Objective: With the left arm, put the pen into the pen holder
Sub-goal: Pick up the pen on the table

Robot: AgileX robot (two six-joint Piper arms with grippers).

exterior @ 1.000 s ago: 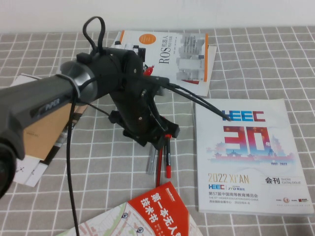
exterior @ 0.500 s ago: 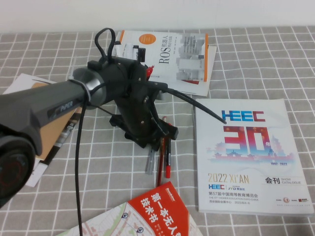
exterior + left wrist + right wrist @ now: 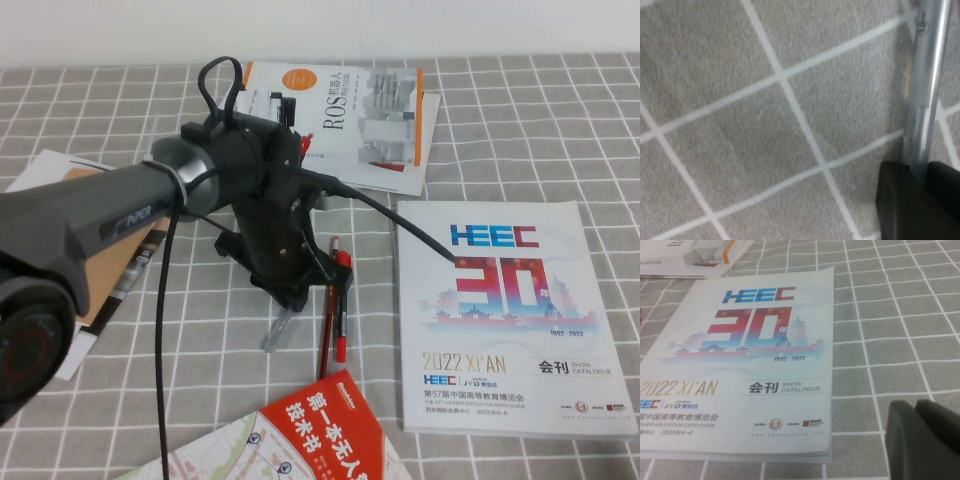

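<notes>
Left arm (image 3: 110, 215) reaching in from the near left over the grey checked tabletop (image 3: 520, 120), wrist bent down at mid-table, black cables looping off it. Left hand (image 3: 287, 298) low over the cloth, fingers (image 3: 900, 200) closed on the pen (image 3: 277, 328); silver barrel clamped between the two dark pads in the left wrist view (image 3: 925, 85), running away from them across the white grid lines. In the high view, pen sticking out below the hand, slanting toward the near left, free end close to the cloth; contact with the cloth not clear. Just right of the hand, a red-and-black pen (image 3: 341, 305) and a thin dark-red pen (image 3: 327, 325) lying side by side on the tabletop, both apart from the silver pen. Right of those, a HEEC catalogue (image 3: 505, 315) flat on the cloth, also filling much of the right wrist view (image 3: 745, 355). Beyond the arm, a ROS book (image 3: 345, 115) lying on other white printed sheets. Red booklet (image 3: 325, 425) at the near edge, on a map-like sheet. Brown cover and white papers (image 3: 95, 270) partly under the left arm. Pen holder hidden or out of frame in all three views. Right hand (image 3: 927, 440) seen only in its own wrist view as a dark shape at the corner, over bare cloth beside the catalogue's near corner; fingers pressed close together with only a thin seam between them, nothing held.
</notes>
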